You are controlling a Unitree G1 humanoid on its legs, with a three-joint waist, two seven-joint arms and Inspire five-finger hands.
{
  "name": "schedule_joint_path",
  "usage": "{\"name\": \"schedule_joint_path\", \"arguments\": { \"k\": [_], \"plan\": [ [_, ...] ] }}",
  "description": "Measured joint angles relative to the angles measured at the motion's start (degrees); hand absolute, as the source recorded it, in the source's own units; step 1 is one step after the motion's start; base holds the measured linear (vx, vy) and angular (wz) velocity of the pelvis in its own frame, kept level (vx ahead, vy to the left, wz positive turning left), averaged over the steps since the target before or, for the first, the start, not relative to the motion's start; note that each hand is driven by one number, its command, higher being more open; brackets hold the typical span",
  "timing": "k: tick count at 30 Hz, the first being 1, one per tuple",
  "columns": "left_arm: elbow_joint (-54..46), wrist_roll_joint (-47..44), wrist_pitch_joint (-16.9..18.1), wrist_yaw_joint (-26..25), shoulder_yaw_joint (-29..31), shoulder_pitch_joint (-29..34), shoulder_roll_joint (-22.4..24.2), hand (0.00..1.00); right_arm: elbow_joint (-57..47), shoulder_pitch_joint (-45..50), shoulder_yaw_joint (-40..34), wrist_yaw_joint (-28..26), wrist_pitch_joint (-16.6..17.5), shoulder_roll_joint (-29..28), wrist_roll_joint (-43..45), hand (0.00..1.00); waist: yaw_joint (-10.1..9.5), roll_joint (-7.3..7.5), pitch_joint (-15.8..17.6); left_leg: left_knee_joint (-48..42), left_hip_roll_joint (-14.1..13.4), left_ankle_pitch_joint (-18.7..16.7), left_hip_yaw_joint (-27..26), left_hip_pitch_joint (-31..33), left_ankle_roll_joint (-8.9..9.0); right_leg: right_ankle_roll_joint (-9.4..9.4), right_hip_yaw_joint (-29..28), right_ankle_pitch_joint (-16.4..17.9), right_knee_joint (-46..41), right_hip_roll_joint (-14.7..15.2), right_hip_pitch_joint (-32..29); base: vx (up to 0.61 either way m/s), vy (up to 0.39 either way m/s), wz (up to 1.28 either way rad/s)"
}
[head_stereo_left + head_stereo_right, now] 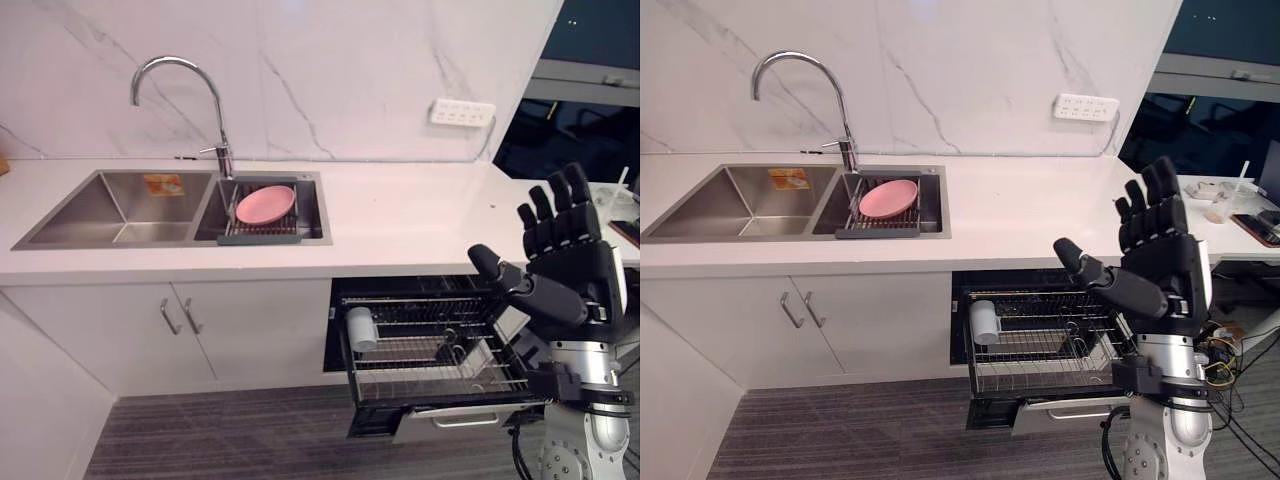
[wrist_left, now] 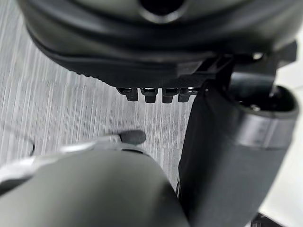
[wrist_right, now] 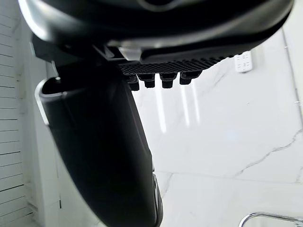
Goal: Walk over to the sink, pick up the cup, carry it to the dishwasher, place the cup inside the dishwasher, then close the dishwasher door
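A pale cup (image 1: pixel 361 328) lies on its side at the left end of the dishwasher's pulled-out wire rack (image 1: pixel 440 375); the cup (image 1: pixel 985 322) is apart from both hands. The dishwasher door (image 1: pixel 455 412) hangs open below the rack. My right hand (image 1: pixel 560 262) is raised above the rack's right end, fingers straight and pointing up, thumb stretched toward the left, holding nothing. In its own wrist view the right hand (image 3: pixel 99 142) shows against the marble wall. My left hand (image 2: pixel 156 42) hangs over the grey floor with straight fingers, empty.
A steel double sink (image 1: pixel 150 205) with a curved tap (image 1: pixel 185 90) sits in the white counter (image 1: pixel 420 215); a pink plate (image 1: pixel 265 204) rests on a rack in its right basin. White cabinet doors (image 1: pixel 180 330) stand below. A wall socket strip (image 1: pixel 461 112) is at the back right.
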State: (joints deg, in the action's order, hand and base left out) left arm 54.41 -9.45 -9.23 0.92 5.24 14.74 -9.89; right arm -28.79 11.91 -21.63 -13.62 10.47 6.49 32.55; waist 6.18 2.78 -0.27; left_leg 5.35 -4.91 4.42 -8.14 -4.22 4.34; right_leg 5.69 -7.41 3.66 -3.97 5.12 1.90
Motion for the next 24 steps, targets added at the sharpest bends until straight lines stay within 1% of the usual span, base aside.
{"name": "schedule_joint_path", "arguments": {
  "k": [3,4,5,6,7,8,9,10,11,12,13,14,15,16,17,18,19,20,21,22,23,24],
  "plan": [
    [-0.07,-5.20,1.20,0.91,0.02,1.11,0.03,1.00,-1.81,0.05,-0.01,2.42,1.42,-0.13,0.01,1.00,-0.71,-0.19,0.01,-0.05,0.07,-0.44,1.19,-0.08,-0.17,-0.05,1.53,0.21,0.04,0.15,0.81,-0.02,-0.004,0.20],
    [-0.10,-6.12,1.71,0.99,0.36,1.49,0.08,1.00,-1.81,0.16,-0.03,2.85,1.74,-0.27,0.12,1.00,-0.71,-0.59,0.31,-2.05,-0.10,-1.60,1.43,1.14,0.07,-0.33,2.70,1.29,-0.28,0.27,0.95,-0.04,-0.013,0.37],
    [-0.10,-6.48,1.94,1.00,0.82,1.47,0.19,1.00,-1.81,0.26,-0.06,3.03,1.86,-0.37,0.35,1.00,-0.71,-0.55,0.51,-4.57,-0.33,-2.80,1.57,2.46,0.11,-0.67,3.46,1.92,-0.83,0.37,1.15,-0.03,-0.029,0.43],
    [-0.42,-7.66,2.57,0.96,1.86,1.22,0.72,1.00,-1.97,0.30,-0.07,3.55,2.10,-0.39,1.25,1.00,-0.84,-0.81,1.85,-11.67,-1.84,-6.10,1.02,5.37,0.42,-1.40,5.63,2.84,-2.16,0.50,1.44,-0.05,-0.017,0.44],
    [-0.97,-8.06,3.17,0.99,3.14,0.78,1.70,1.00,-2.46,0.34,-0.31,4.10,2.20,-0.32,1.41,1.00,-1.15,-1.42,3.51,-19.59,-3.74,-8.76,0.10,7.98,0.88,-1.47,7.51,3.44,-3.38,0.42,2.34,-0.05,-0.008,0.47],
    [-1.36,-8.84,3.36,1.04,3.44,0.60,2.11,1.00,-2.50,0.41,-0.51,4.29,2.21,-0.27,1.40,1.00,-1.19,-2.35,4.17,-22.49,-4.43,-9.71,-0.40,9.40,0.86,-1.55,8.23,3.84,-3.85,0.10,2.65,-0.07,0.014,0.60],
    [-2.16,-10.65,2.98,1.25,3.42,0.62,2.25,1.00,-2.49,0.50,-0.69,5.10,2.21,-0.13,1.41,1.00,-0.78,-2.22,4.57,-24.15,-4.83,-9.56,-2.78,10.38,0.63,-1.33,9.61,4.70,-4.66,0.81,3.21,-0.06,0.012,0.62],
    [-2.65,-12.26,2.39,1.15,3.96,1.04,2.77,1.00,-2.49,0.29,-0.94,5.75,2.21,0.55,1.42,1.00,-0.90,-2.28,4.85,-23.70,-4.00,-9.15,-3.46,10.24,0.93,-0.97,10.16,5.65,-5.78,2.07,2.97,-0.02,0.045,0.52],
    [-2.87,-12.79,2.15,1.22,5.14,1.37,3.08,1.00,-2.48,-0.05,-0.90,6.20,2.19,0.86,1.42,1.00,-1.12,-2.26,5.09,-24.10,-3.40,-8.83,-3.40,10.59,1.48,-0.79,10.15,5.84,-5.97,2.82,2.82,0.03,0.090,0.26],
    [-2.91,-14.18,2.23,1.58,7.76,1.80,4.07,1.00,-2.27,-0.99,-0.70,6.91,2.22,1.04,1.52,1.00,-1.73,-2.04,5.40,-25.79,-2.23,-9.44,-2.86,12.50,1.11,-0.39,10.04,6.00,-5.92,4.56,2.80,0.05,0.138,0.09],
    [-3.05,-14.24,2.85,1.96,8.93,2.33,4.90,1.00,-1.31,-2.78,-0.67,7.71,2.25,1.06,1.58,1.00,-2.21,-2.21,5.59,-23.58,-1.74,-9.68,-0.11,13.25,0.43,0.38,9.60,6.25,-5.90,5.94,2.68,0.05,0.148,0.04],
    [-3.04,-14.24,3.38,2.05,9.32,2.47,5.37,1.00,-0.58,-3.86,-0.50,7.99,2.23,1.06,1.58,1.00,-2.39,-2.46,5.73,-22.01,-2.00,-9.58,1.76,13.36,0.48,0.78,9.23,6.50,-5.89,6.39,2.72,0.03,0.156,-0.10],
    [-2.93,-14.25,4.74,2.32,10.30,2.69,6.36,1.00,0.56,-5.59,-0.06,8.15,2.22,1.10,1.57,1.00,-2.62,-3.06,6.08,-18.83,-3.19,-9.09,4.86,12.84,1.28,1.80,8.40,7.14,-5.86,6.89,2.75,0.07,0.236,-0.18],
    [-2.66,-14.27,5.50,2.82,11.11,2.73,6.73,1.00,0.82,-5.93,0.18,8.16,2.22,1.05,1.58,1.00,-2.80,-3.11,6.16,-18.84,-3.60,-7.60,3.60,12.60,3.38,2.41,7.71,7.54,-5.77,7.44,2.93,0.17,0.343,-0.40],
    [-2.08,-14.28,6.92,3.69,11.33,2.79,6.79,1.00,0.84,-6.04,1.24,8.12,2.22,0.97,1.56,1.00,-3.45,-2.37,6.54,-20.42,-1.91,-7.47,2.00,12.34,1.66,2.85,6.03,8.03,-5.05,9.41,3.35,0.21,0.337,-0.52],
    [-1.97,-14.31,7.88,4.21,11.36,2.74,6.84,1.00,0.78,-6.20,2.62,7.77,2.21,1.02,1.54,1.00,-3.59,-2.26,6.72,-22.63,-1.01,-9.65,0.29,12.50,0.65,2.59,5.25,8.16,-4.39,10.50,3.75,0.29,0.357,-0.56],
    [-2.00,-14.16,8.70,4.55,11.25,2.36,6.37,1.00,0.75,-6.17,3.77,7.11,2.21,1.02,1.50,1.00,-3.31,-1.76,7.29,-27.13,-0.34,-12.97,-0.59,13.82,-0.42,2.34,4.54,7.74,-4.85,11.53,3.97,0.27,0.313,-0.40],
    [-1.80,-13.63,8.64,4.44,11.17,1.82,6.05,1.00,0.74,-6.00,4.09,7.00,2.18,0.97,1.25,1.00,-2.97,-1.25,7.64,-32.02,0.01,-16.42,-1.04,15.15,-0.94,3.79,4.47,6.62,-5.25,12.24,4.14,0.27,0.322,-0.24],
    [-1.66,-13.49,8.37,4.42,11.17,1.55,5.77,1.00,0.71,-5.85,4.05,7.18,2.18,0.95,1.10,1.00,-3.11,-1.29,7.60,-33.58,0.06,-17.94,-1.35,15.40,-1.26,4.45,4.48,6.17,-5.42,12.51,4.26,0.19,0.223,-0.29],
    [-1.42,-12.96,7.79,4.36,11.17,0.87,5.43,1.00,0.63,-5.57,3.67,7.82,2.18,0.64,1.07,1.00,-3.60,-1.53,7.40,-34.37,0.46,-19.86,-2.65,14.57,-2.05,4.21,4.61,5.56,-7.31,13.32,3.85,0.21,0.198,-0.33],
    [-1.19,-12.78,7.05,4.34,10.93,0.54,5.39,1.00,0.41,-5.34,3.59,8.34,2.12,0.62,1.08,1.00,-3.75,-1.36,7.49,-33.56,0.99,-20.42,-3.50,13.43,-2.63,3.25,4.80,4.90,-10.19,13.85,2.56,0.28,0.227,-0.42],
    [-0.80,-12.31,6.14,4.31,10.31,0.23,4.93,1.00,0.11,-4.93,3.61,8.78,2.11,0.62,1.06,1.00,-3.89,-1.18,7.51,-31.03,1.82,-20.11,-4.81,11.14,-3.87,1.15,4.93,3.63,-16.12,14.75,-0.82,0.29,0.208,-0.36]
  ]
}}
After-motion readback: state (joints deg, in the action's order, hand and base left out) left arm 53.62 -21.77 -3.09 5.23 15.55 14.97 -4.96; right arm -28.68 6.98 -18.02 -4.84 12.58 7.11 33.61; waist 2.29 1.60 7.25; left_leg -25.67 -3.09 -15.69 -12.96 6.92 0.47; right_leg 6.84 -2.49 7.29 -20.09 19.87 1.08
